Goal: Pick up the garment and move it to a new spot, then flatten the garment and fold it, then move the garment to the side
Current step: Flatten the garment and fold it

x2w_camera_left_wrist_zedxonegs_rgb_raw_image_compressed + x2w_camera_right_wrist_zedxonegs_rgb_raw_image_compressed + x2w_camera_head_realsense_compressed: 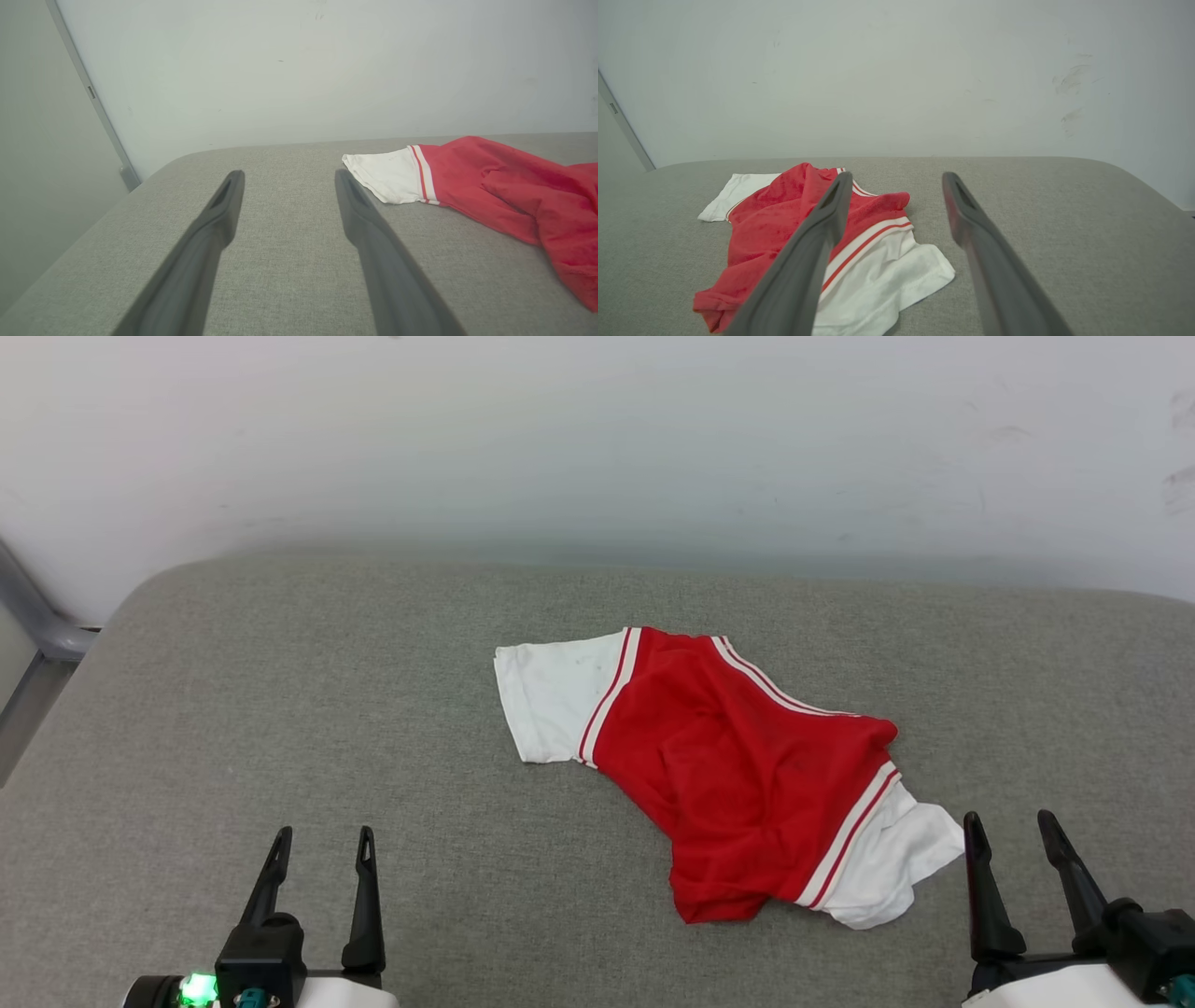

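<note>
The garment (pixel 738 765), a red shirt with white sleeves and red-white stripe trim, lies crumpled on the grey cushion, right of centre. One white sleeve points left and the other lies at the lower right. My left gripper (pixel 322 845) stands open at the lower left, well apart from the cloth. My right gripper (pixel 1011 828) is open at the lower right, just beside the near white sleeve. In the left wrist view the garment (pixel 504 191) lies to the right of the open left gripper (pixel 286 177). In the right wrist view the garment (pixel 784 228) lies left of and under the open right gripper (pixel 896 179).
The grey padded surface (pixel 280 709) has rounded corners and ends at a pale wall (pixel 597 448) behind. A grey metal frame (pixel 28 616) stands past the surface's left edge.
</note>
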